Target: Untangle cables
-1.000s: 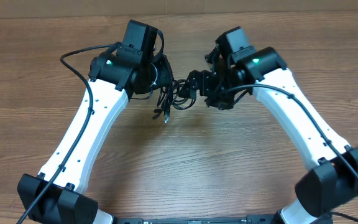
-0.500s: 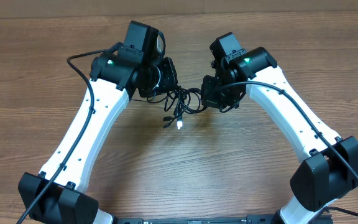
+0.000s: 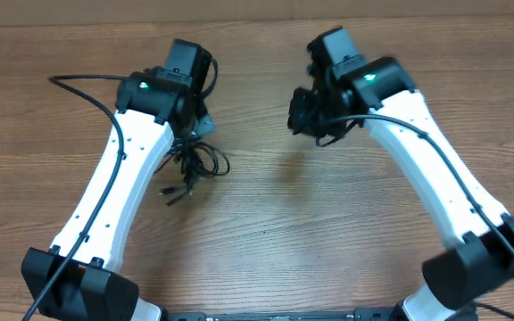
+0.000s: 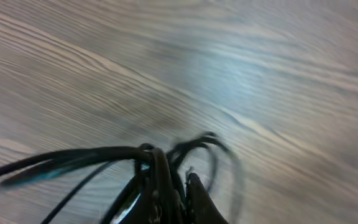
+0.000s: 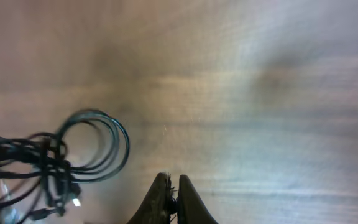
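Overhead, we see the cables (image 3: 193,165) bunched beside the left arm (image 3: 123,178), well apart from the right arm (image 3: 426,152). The left wrist view shows us the left gripper (image 4: 174,171) pinching the cables. In the right wrist view, the right gripper (image 5: 171,180) is pressed together, empty.

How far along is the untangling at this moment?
Done: nothing that shows. The cables are one knotted bundle, with loops and plug ends sticking out. In hand: the left hand is shut on that bundle. The right hand is shut on nothing and sits apart from the bundle. Left: pulling each cord free of the others and laying them out separately, which is nearly the whole job.
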